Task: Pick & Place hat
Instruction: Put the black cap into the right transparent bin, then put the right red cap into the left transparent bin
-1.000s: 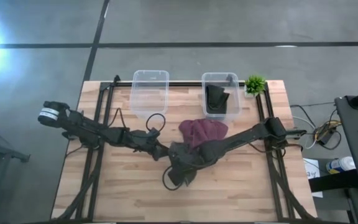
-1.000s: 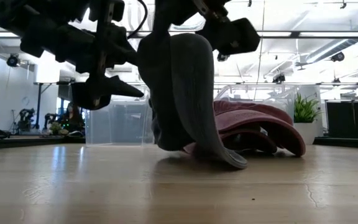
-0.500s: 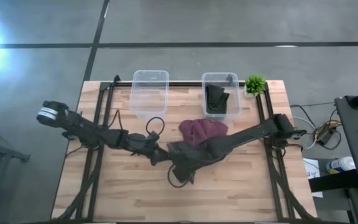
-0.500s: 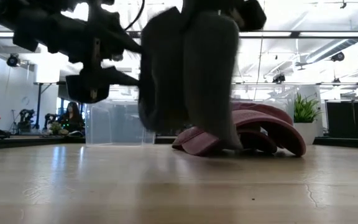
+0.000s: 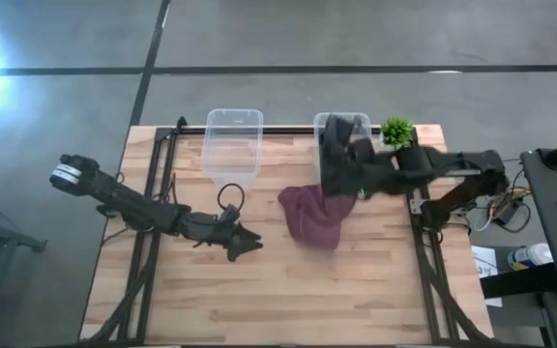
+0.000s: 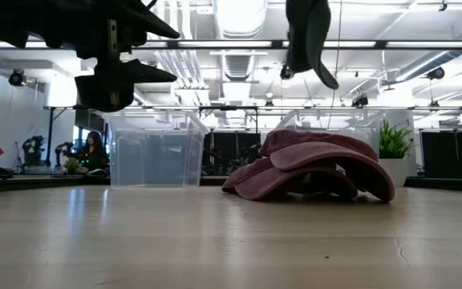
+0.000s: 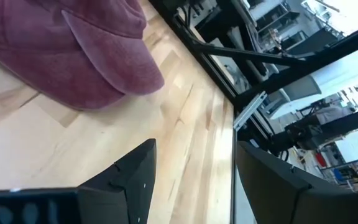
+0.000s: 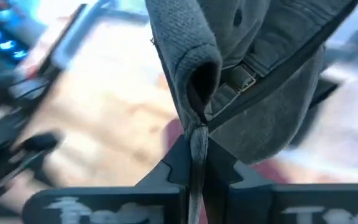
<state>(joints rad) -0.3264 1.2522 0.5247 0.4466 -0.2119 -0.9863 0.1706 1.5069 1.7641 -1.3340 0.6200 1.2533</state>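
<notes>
The right gripper (image 8: 197, 163) has its fingers pinched tight on a fold of the grey hat (image 8: 260, 81), which hangs limp below the grip, raised well off the table (image 5: 259, 300) and over the near edge of the right bin (image 5: 361, 174); in the low view only its drooping lower end (image 6: 307, 36) shows, high above the wood. It looks light and soft, sagging wherever it is not held, so a pinch on a doubled edge or on the strap with its small buckle (image 8: 241, 78) should carry it, though the loose cloth may swing and catch on the bin's rim as it goes in. Something dark already lies inside that bin. The maroon hat (image 5: 315, 213) lies slack on the table just beneath and beside the right fingers, its stiffer brim (image 7: 114, 59) probably the firmest place to grip. The left gripper (image 5: 243, 244) hovers with fingers spread and holding nothing, near the maroon hat but apart from it. The left bin (image 5: 232, 145) and a small plant (image 5: 396, 131) stand beyond, clear of both.
</notes>
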